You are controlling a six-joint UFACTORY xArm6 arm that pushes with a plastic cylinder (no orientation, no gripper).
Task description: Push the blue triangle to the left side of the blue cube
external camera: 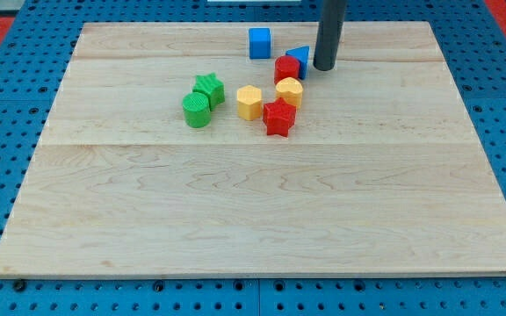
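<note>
The blue cube [259, 42] sits near the view's top, a little left of centre. The blue triangle [299, 59] lies to its lower right, partly hidden behind a red cylinder [287, 69] that touches it. My tip [324, 68] rests on the board just to the right of the blue triangle, touching it or nearly so. The rod rises out of the view's top.
A yellow block [289, 90], a red star [279, 118] and a yellow hexagon [249, 102] cluster below the red cylinder. A green star [209, 88] and a green cylinder [197, 110] lie to the left. The wooden board [253, 219] sits on a blue pegboard.
</note>
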